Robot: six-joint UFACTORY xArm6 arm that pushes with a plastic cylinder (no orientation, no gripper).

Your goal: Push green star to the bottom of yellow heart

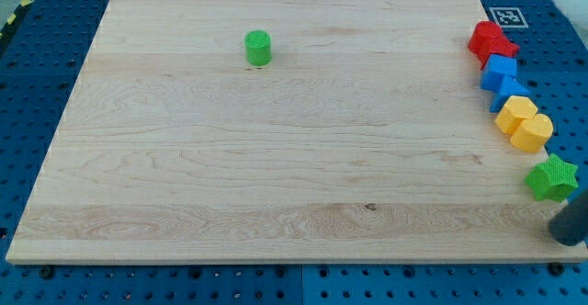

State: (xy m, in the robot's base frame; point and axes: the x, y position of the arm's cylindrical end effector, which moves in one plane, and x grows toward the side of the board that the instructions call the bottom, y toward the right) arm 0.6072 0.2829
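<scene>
The green star (552,177) lies at the board's right edge, low in the view. Just above it sit two touching yellow blocks: the upper one (515,111) is a hexagon, the lower one (533,133) is the yellow heart. The star is below and slightly right of the yellow pair, a small gap apart. My tip (563,237) shows as a dark rod end at the view's bottom right, just below the green star and over the board's corner, not touching the star.
Red blocks (491,41) and blue blocks (504,78) line the board's right edge above the yellow ones. A green cylinder (258,48) stands alone at the upper left-middle. The wooden board (276,158) rests on a blue pegboard.
</scene>
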